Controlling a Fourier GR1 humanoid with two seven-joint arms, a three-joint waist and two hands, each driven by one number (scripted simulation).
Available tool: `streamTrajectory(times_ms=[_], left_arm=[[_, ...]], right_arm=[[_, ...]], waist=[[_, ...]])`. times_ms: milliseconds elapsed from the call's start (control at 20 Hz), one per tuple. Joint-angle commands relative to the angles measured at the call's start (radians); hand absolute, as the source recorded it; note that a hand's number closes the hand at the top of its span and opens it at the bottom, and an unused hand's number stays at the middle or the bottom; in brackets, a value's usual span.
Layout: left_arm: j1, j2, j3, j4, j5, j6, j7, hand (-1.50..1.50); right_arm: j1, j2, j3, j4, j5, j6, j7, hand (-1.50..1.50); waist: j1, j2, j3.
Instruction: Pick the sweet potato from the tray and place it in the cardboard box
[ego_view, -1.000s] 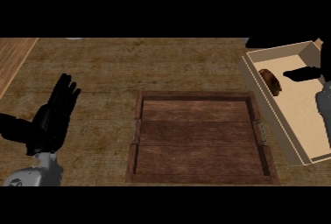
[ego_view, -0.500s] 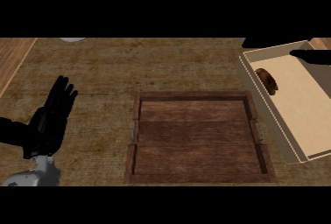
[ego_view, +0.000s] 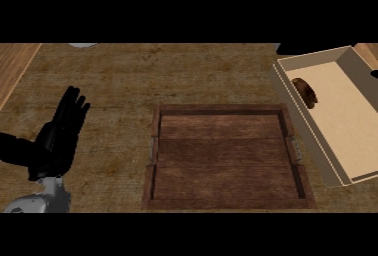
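Nearest the lower edge, at left, the left hand (ego_view: 60, 134) rested over the counter (ego_view: 184, 75), fingers straight and up, holding nothing. Right hand: only a dark sliver showed at the right border, if that was it; cannot tell its fingers.

Mid-scene, the tray (ego_view: 225, 200) sat square on the counter, wooden, low-rimmed, with nothing lying in it.

Farther and to the right, just beside the tray, the box (ego_view: 314, 150) lay open-topped, running away at a slant. The potato (ego_view: 304, 91) lay inside at its far end, against the left wall, long axis along the box. Task looked done, or nearly.

Handling, by judgement: the potato is probably stiff, moderately heavy, rough-skinned, not fragile, apt to roll on its long axis. Best taken across the thick middle, fingers and thumb on opposite sides.
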Motion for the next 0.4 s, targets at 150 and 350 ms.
streamTrajectory(times_ms=[150, 350], left_arm=[[0.002, 0.017, 0.03, 0.029, 0.034, -0.049, -0.025, 0.0], [-0.041, -0.021, 0.0, 0.06, -0.013, 0.003, -0.021, 0.0]], right_arm=[[0.068, -0.102, -0.059, 0.085, -0.131, 0.037, -0.112, -1.5], [0.164, -0.097, -0.059, 0.031, -0.186, 0.06, -0.126, -1.5]], waist=[[0.008, 0.002, 0.0], [0.004, 0.002, 0.0]])
